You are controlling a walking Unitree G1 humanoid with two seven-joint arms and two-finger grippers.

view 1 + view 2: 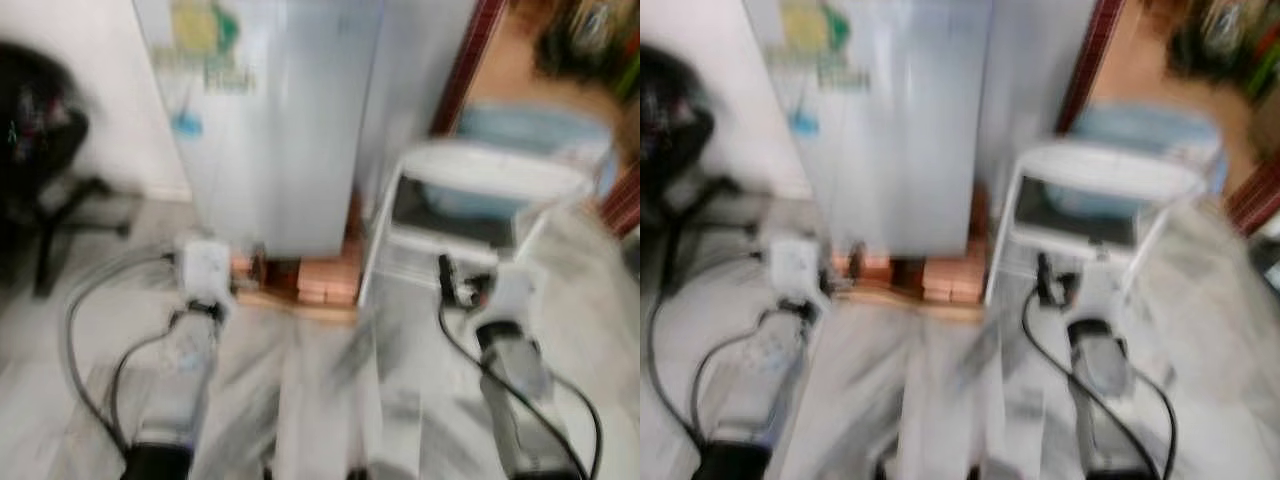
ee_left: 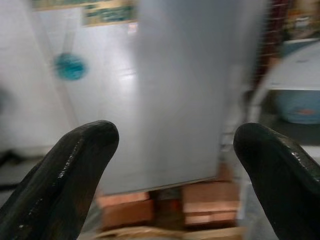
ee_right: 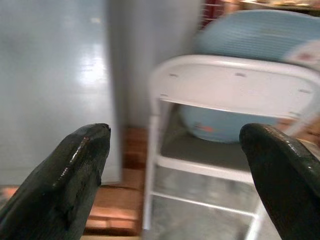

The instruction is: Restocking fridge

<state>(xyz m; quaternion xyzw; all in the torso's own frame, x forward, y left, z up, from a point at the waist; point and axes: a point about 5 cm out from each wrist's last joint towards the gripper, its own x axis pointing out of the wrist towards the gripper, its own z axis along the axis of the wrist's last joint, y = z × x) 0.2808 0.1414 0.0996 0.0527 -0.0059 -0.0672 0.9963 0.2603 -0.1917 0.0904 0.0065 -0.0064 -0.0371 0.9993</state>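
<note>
Approaching the shut fridge (image 1: 270,130), nothing carried yet.
Both the left gripper (image 2: 170,165) and right gripper (image 3: 175,170) gape wide and empty (everything's blurred); the door probably needs opening next.

So the closed fridge (image 1: 275,130) on bricks (image 1: 325,280) blocks straight ahead, white chair (image 1: 480,200) crowds my right, office chair (image 1: 40,150) far left. Floor (image 1: 320,400) between is open.
</note>
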